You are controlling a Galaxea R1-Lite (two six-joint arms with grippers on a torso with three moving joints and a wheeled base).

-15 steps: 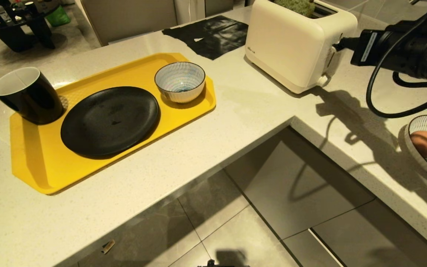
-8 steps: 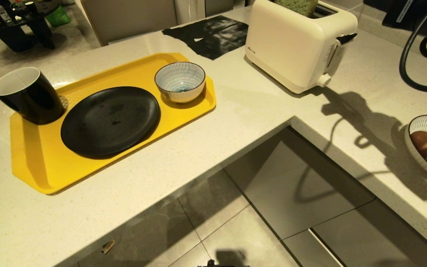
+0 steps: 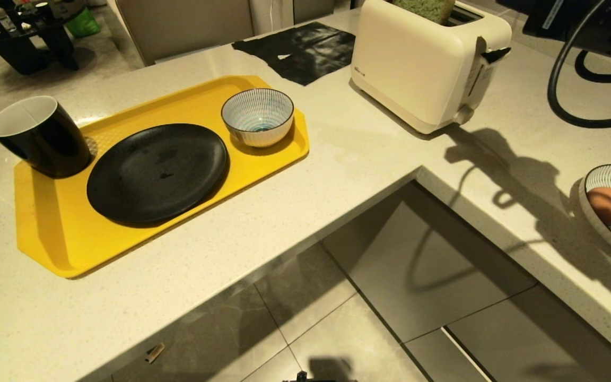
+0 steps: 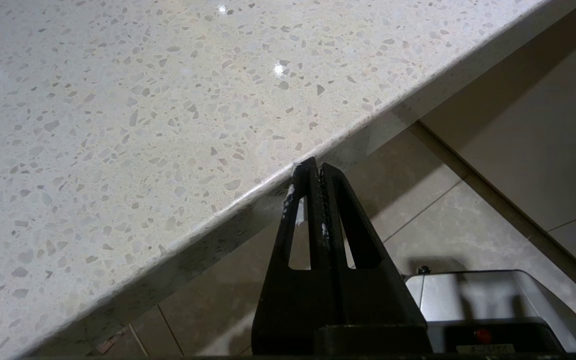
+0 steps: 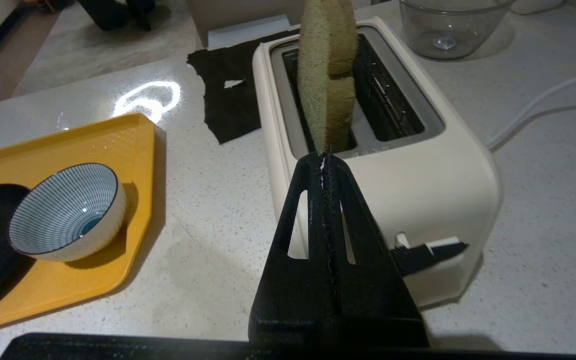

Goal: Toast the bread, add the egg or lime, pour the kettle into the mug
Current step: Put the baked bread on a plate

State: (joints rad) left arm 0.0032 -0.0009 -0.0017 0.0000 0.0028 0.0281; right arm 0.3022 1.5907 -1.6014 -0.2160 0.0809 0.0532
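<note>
The bread (image 5: 329, 75) stands in the toaster (image 3: 422, 63) on the speckled L-shaped tabletop (image 3: 369, 154) above grey floor tiles (image 3: 305, 318); both grippers' fingers clenched, empty.

Pale speckled L-shaped bench (image 3: 369, 159) carrying a yellow tray (image 3: 51, 233), white toaster (image 3: 417, 69), black mat (image 3: 305, 50) and striped bowl (image 3: 600, 231)

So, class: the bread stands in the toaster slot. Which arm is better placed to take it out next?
Right. The right gripper, shut, hovers just above the toaster, close to the bread. The left gripper, also shut, hangs by the counter edge with no toaster in its view.
</note>
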